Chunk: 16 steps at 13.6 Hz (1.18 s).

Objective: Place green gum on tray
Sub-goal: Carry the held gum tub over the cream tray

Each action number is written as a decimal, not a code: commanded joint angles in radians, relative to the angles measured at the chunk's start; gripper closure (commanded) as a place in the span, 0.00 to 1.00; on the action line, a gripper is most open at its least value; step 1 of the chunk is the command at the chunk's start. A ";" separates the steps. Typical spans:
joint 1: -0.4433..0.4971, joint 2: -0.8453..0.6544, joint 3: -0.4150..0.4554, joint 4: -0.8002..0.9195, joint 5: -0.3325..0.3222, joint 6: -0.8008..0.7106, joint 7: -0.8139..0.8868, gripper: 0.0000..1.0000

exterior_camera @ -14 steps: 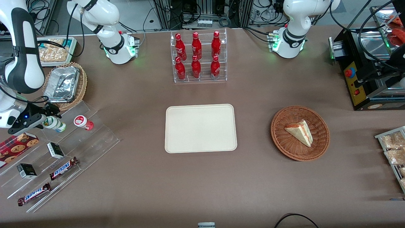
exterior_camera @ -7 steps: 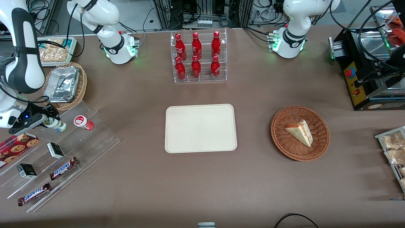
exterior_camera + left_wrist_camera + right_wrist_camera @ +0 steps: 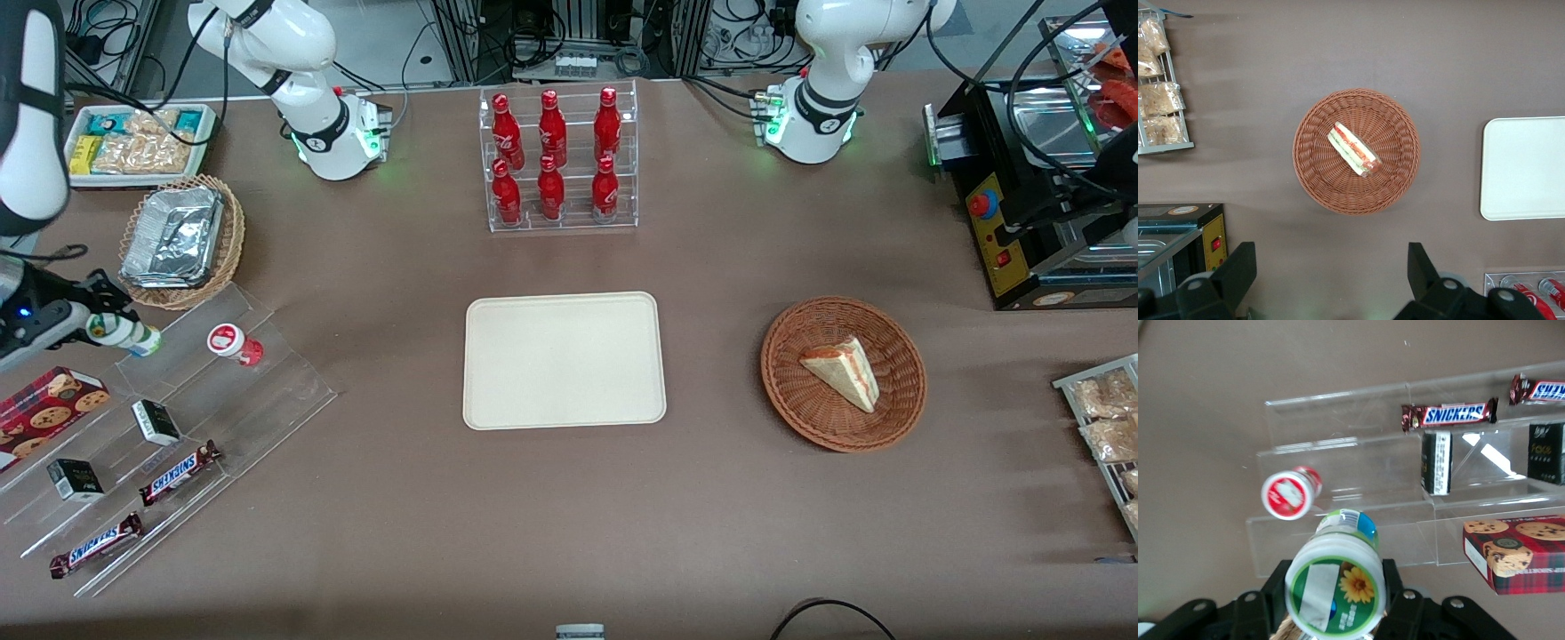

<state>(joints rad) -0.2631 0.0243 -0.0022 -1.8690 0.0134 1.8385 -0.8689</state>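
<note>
The green gum [image 3: 124, 335] [image 3: 1335, 587] is a small white tub with a green-and-white lid, held tilted in the air above the clear stepped display rack [image 3: 178, 418]. My gripper [image 3: 89, 322] [image 3: 1333, 597] is shut on it, one black finger on each side of the tub. It hangs at the working arm's end of the table. The tray [image 3: 564, 360], a flat cream rectangle with nothing on it, lies at the table's middle, well away from the gripper.
A red-lidded gum tub [image 3: 233, 343] [image 3: 1289, 493] rests on the rack beside the gripper. The rack also holds Snickers bars [image 3: 178, 471], dark small boxes [image 3: 156, 421] and a cookie box [image 3: 46, 402]. A wicker basket with foil [image 3: 180, 238] and a bottle rack [image 3: 557, 160] stand farther back.
The gripper has lifted the green gum off the rack and raised it almost straight up. The red-lidded tub has stayed put.
</note>
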 commanded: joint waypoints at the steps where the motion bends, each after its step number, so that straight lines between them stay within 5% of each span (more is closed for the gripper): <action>1: 0.095 0.013 0.005 0.115 0.005 -0.155 0.143 1.00; 10: 0.603 0.026 0.005 0.159 0.057 -0.182 0.925 1.00; 16: 0.909 0.253 0.004 0.235 0.091 0.030 1.387 1.00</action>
<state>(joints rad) 0.5875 0.1633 0.0159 -1.7174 0.0862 1.8329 0.4199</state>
